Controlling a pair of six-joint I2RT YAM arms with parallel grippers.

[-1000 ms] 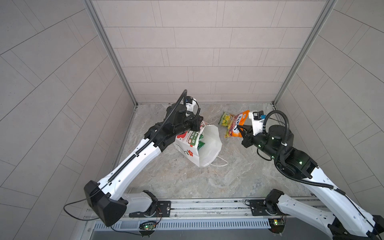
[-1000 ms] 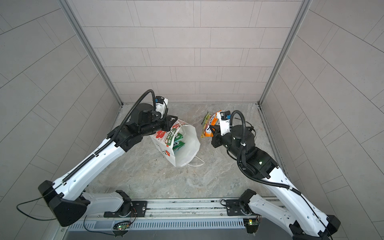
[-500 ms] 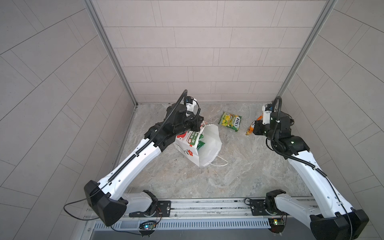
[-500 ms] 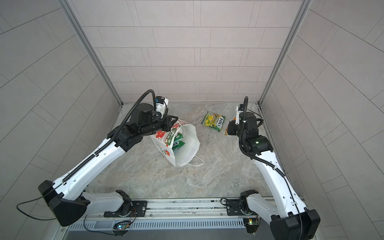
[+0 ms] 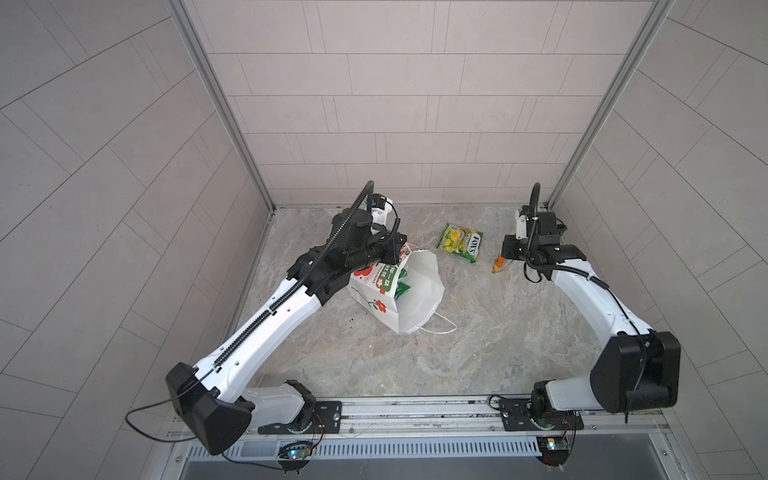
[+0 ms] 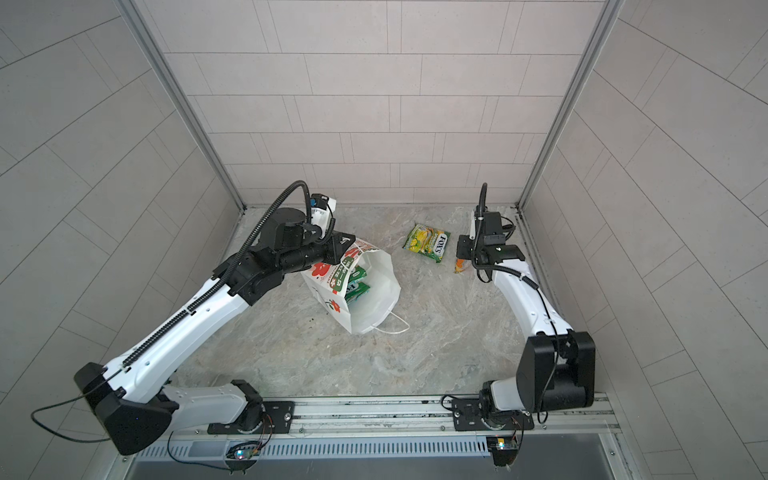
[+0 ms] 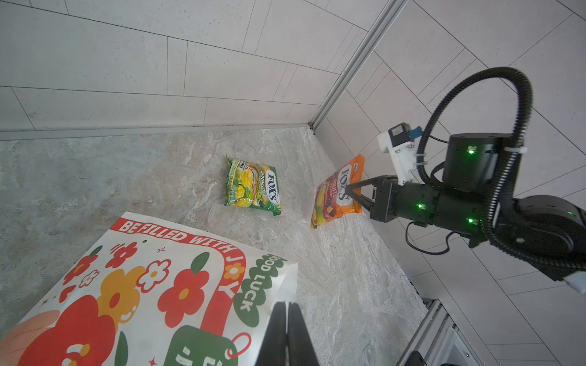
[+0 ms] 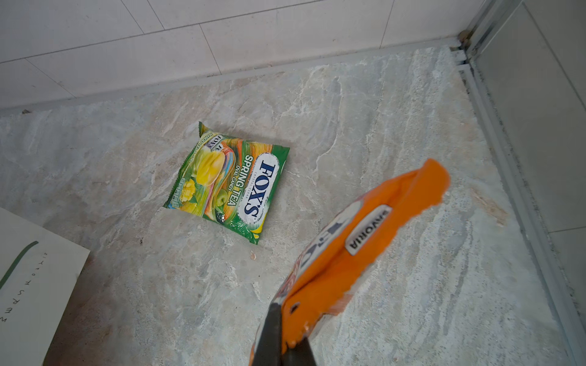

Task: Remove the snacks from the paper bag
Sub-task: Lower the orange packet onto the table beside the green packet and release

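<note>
Left wrist view: my left gripper point(image 7: 286, 308) has its jaws pressed together on the upper edge of the paper bag point(image 7: 142, 285), right where the green "GOOD LUCK" print meets the rim. In both top views the paper bag point(image 5: 415, 291) point(image 6: 376, 286) sits on the counter point(image 5: 457, 353), left of the middle. It tilts, with its mouth gaping up and toward the right side, and one cord handle point(image 5: 440, 328) trails on the counter at its near end. Green packets point(image 5: 401, 284) point(image 6: 356, 284) show inside the mouth; I cannot count them.

My right gripper point(image 7: 348, 190) is clamped on an orange packet point(image 7: 337, 193), holding it upright near the far right corner of the counter. My right wrist view shows the same grip point(image 8: 283, 317), with the orange packet point(image 8: 364, 234) bending away from the jaws. Its lower corner hangs close to the counter; whether it touches I cannot tell.

One green-yellow packet point(image 5: 461, 248) point(image 6: 427, 243) point(image 8: 228, 180) lies flat on the counter, label up, between the bag and the orange packet and apart from both.
</note>
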